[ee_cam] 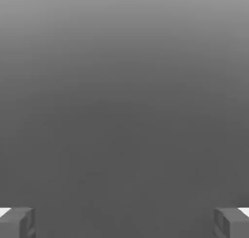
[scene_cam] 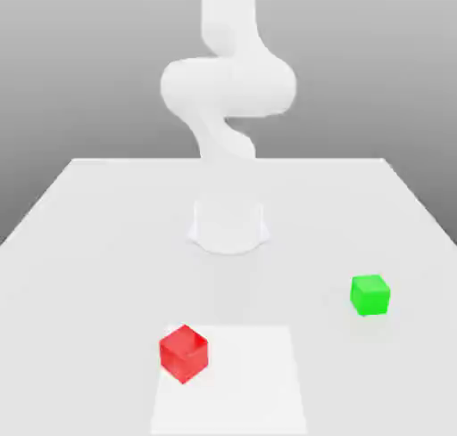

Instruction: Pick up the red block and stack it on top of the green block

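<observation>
My arm (scene_cam: 228,95) rises from its round base (scene_cam: 228,225) at mid-frame in the exterior view, bends in a thick elbow, and runs up out of frame. My claw (ee_cam: 124,222) stands wide open, fingertips (ee_cam: 17,221) far apart, gripping nothing.

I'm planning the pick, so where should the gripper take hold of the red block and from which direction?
Come straight down from above. The red block sits flat on the table with nothing beside it. It's turned corner-forward, so rotate the open gripper to close across two opposite flat side faces, not the corners.
</observation>
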### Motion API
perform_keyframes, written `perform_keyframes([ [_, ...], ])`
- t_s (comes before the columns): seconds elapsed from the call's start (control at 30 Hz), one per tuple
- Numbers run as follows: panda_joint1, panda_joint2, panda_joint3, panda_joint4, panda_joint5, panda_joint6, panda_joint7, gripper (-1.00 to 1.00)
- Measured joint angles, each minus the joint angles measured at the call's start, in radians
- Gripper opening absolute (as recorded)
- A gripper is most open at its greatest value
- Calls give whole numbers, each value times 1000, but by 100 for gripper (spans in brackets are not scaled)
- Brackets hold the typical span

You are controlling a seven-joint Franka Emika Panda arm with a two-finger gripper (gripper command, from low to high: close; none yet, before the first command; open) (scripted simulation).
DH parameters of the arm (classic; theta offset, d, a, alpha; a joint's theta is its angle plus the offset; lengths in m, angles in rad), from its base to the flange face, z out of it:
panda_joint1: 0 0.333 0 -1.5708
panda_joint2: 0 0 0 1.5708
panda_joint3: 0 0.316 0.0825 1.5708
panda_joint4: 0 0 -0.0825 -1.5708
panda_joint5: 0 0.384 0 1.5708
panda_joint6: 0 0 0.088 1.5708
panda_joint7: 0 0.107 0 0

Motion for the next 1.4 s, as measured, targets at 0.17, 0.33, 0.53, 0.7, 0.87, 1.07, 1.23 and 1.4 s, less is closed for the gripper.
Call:
perform_keyframes([
  [0.17,-28,195,-11,-103,50,109,101,0],
  [0.33,-59,379,-6,-201,76,213,211,0],
  [0.53,-102,595,3,-319,54,340,382,0],
  [0.7,-128,771,-15,-390,-16,456,532,0],
  [0.87,-133,951,-6,-371,-8,607,533,0],
  [1.07,-135,971,-3,-369,-8,626,534,-100],
  [1.23,-133,880,-8,-381,-20,548,542,-100],
  [1.4,-84,735,29,-410,0,430,481,-100],
])
